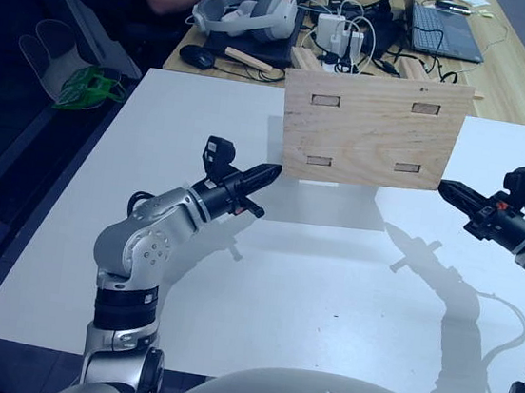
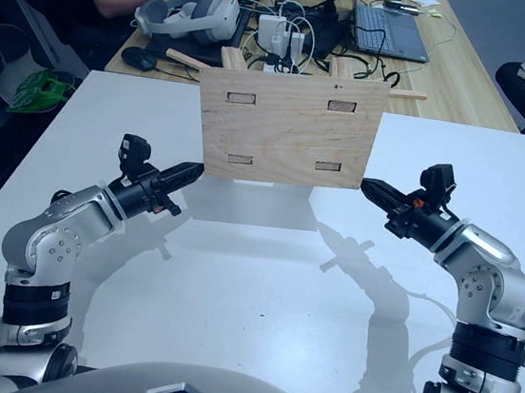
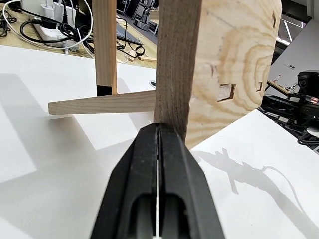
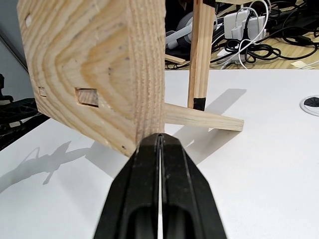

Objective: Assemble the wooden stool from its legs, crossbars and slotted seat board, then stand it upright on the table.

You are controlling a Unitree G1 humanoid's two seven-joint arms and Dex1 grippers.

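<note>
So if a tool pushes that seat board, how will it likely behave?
Probably stiff: the board looks like thick plywood, showing no bend between the left tool and right tool. Likely tippy: it is upright, wide and thin. Possibly slippery to hold, since both shut tools only press their tips against its side edges.
</note>
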